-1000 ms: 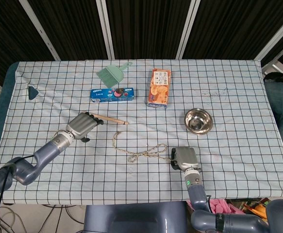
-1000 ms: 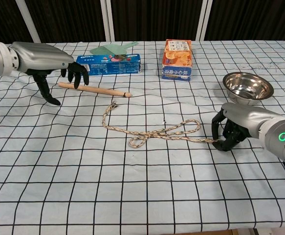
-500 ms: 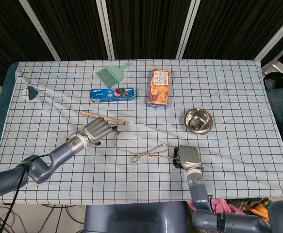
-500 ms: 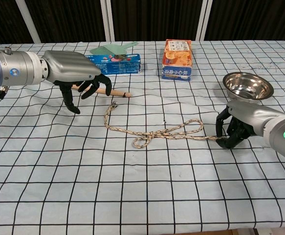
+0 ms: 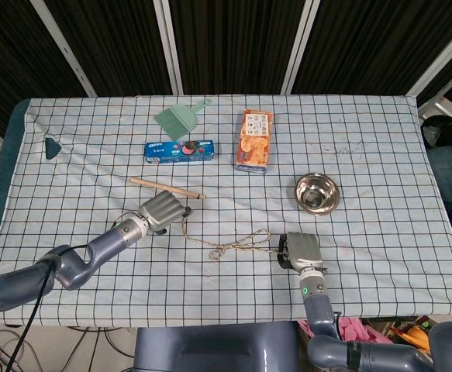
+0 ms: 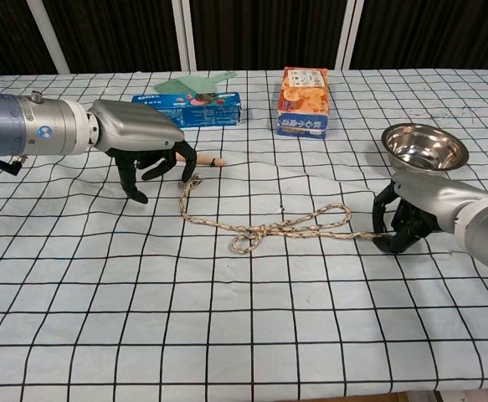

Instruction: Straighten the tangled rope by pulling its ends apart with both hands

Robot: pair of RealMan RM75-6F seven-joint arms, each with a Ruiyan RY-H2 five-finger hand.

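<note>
Rope (image 6: 264, 224): lies on the checked cloth (image 6: 227, 335) between the two hands, thin and braided, looped in a knot in the middle.
Around: wooden stick (image 5: 167, 188) behind the left hand; blue cookie box (image 5: 180, 150), orange snack box (image 5: 255, 140), green brush (image 5: 181, 118) farther back; shiny metal bowl (image 6: 423, 148) near the right hand.
Left hand (image 6: 143, 142): fingers curled down over the rope's left end; whether it grips, cannot tell.
Right hand (image 6: 418, 211): fingers closed around the rope's right end.

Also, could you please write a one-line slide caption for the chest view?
Right hand grips one end of the tangled rope while the left hand reaches over the other.
</note>
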